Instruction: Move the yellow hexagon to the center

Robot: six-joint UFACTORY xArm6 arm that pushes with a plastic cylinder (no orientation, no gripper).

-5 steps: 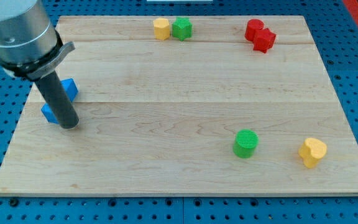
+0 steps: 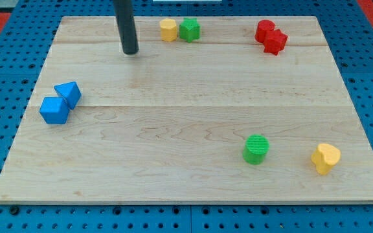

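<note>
My tip [image 2: 131,52] is resting on the table [image 2: 173,129] near its top edge, touching nothing, left of the yellow hexagon [image 2: 168,30]; this end effector is a plain rod without jaws.

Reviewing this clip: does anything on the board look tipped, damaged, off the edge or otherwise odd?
Nothing stands out. All eight blocks lie flat on the wooden board, none over an edge. My tip rests to the view's left of the yellow hexagon, clear of it.

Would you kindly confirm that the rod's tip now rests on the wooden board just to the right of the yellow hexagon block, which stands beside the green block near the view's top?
Not quite: in the camera view my tip rests on the wooden board to the view's left of the yellow hexagon block, with a gap between them. The rest holds: the hexagon does stand beside the green block near the view's top.
</note>
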